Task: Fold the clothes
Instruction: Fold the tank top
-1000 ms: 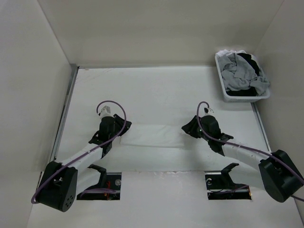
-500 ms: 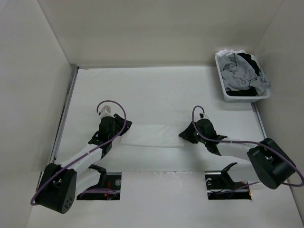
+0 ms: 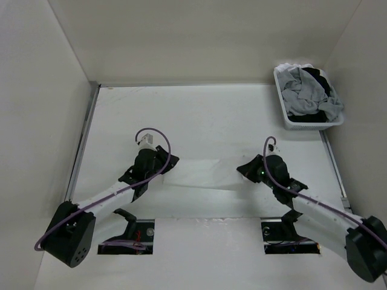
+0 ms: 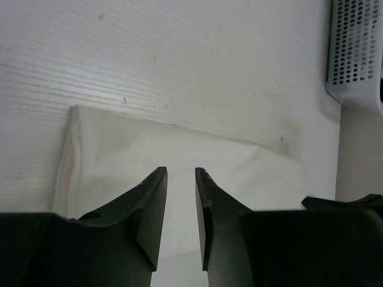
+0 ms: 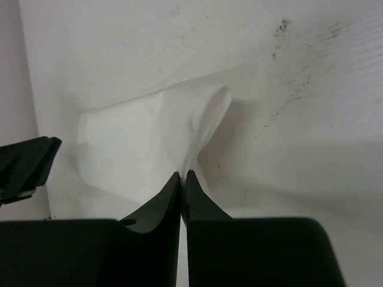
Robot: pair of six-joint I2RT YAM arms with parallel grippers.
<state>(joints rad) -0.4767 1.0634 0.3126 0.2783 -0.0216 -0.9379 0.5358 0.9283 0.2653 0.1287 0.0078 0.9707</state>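
The clothes [image 3: 202, 175], a folded white strip, are lying near the middle of the surface [image 3: 199, 115], running from 9 to 3 o'clock. The right gripper [image 5: 182, 174] is pinching the 3 o'clock end, with its jaws closed on a raised ridge of fabric. The left gripper [image 4: 181, 172] is hanging over the 9 o'clock end, jaws standing narrowly apart, with cloth showing through the gap. A white basket [image 3: 314, 124] of grey and black garments is sitting toward 2 o'clock.

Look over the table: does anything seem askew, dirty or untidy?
The garment is rumpled at its right end: the right gripper pinches it and a flap stands up off the table. Dark specks soil the table beside it. Other clothes heap untidily in the basket.
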